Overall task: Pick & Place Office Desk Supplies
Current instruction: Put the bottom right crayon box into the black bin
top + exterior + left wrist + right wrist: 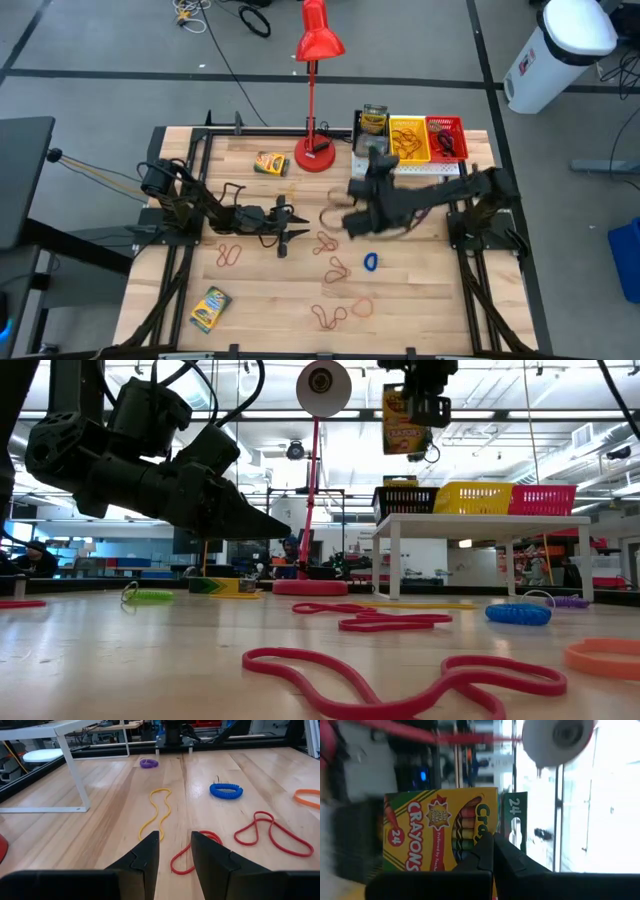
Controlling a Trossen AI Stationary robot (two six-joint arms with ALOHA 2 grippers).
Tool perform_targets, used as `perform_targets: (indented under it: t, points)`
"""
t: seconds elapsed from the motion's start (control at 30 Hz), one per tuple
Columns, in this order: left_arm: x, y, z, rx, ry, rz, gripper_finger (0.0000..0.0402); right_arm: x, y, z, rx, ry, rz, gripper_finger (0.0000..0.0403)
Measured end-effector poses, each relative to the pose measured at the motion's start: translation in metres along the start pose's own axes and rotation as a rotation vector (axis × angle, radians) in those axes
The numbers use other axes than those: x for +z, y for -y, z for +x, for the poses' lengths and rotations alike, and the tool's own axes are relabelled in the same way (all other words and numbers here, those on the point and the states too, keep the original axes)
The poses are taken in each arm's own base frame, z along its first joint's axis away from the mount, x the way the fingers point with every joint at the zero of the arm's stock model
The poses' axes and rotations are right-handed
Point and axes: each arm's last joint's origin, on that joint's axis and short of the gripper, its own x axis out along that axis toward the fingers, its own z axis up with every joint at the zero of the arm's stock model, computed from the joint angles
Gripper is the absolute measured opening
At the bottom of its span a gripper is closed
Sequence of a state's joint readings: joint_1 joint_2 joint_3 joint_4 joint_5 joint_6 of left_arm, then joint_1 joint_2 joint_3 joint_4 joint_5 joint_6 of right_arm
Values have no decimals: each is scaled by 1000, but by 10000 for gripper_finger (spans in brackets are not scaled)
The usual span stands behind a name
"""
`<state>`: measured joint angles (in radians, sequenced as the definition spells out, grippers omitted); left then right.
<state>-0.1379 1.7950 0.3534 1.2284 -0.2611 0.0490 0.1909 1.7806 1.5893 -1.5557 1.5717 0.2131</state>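
Beside the tall red desk lamp (pixel 316 60), on its right along the table's back edge, three small mesh bins stand in a row on a little white stand: the black mesh bin (pixel 373 122) nearest the lamp, then the yellow mesh bin (pixel 409 139), then the red mesh bin (pixel 446 138) farthest off. As far as the overhead view shows, the black bin already holds a yellow box and the other two hold some loops, so part of the sorting looks done.

Plenty is left. One yellow-and-green crayon box (pixel 271 163) lies just left of the lamp's base, another (pixel 209 308) well away from the lamp at the front left corner. Thin rubber-band loops, mostly red and tan (pixel 338 267), lie scattered in front of the lamp, with a blue coiled band (pixel 226 791) among them and a purple one (pixel 148 763) farther off.

The right gripper (pixel 492 851) is clamped on the edge of a yellow-and-green box of crayons (pixel 403 422), carried high above the table on the bin side of the lamp, just short of the black bin; my guess is that it goes there next. That arm reaches in from the right, bent at the elbow.

The left gripper (pixel 175 851) sits low over the wood in front of the lamp, fingers partly apart with nothing between them, a yellow loop (pixel 157 812) and a red loop (pixel 192 851) just ahead. Its arm stretches flat from the left.
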Motion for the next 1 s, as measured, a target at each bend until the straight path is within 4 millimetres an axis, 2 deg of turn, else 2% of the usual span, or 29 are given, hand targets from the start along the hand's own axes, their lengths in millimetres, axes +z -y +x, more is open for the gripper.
perform_targets:
  t: [0.17,0.3,0.4,0.67,1.0]
  points:
    - [0,0,0,0,-1,16,119,-18,18,38,-3,-125,-34,0]
    - [0,0,0,0,0,14,119,-25,18,65,2,-220,-83,0]
    - [0,0,0,0,0,15,119,-29,17,79,7,-266,-119,0]
    - [0,0,0,0,-1,20,119,-25,16,81,16,-271,-69,0]
    - [0,0,0,-1,-4,20,119,-11,13,85,86,-262,120,0]
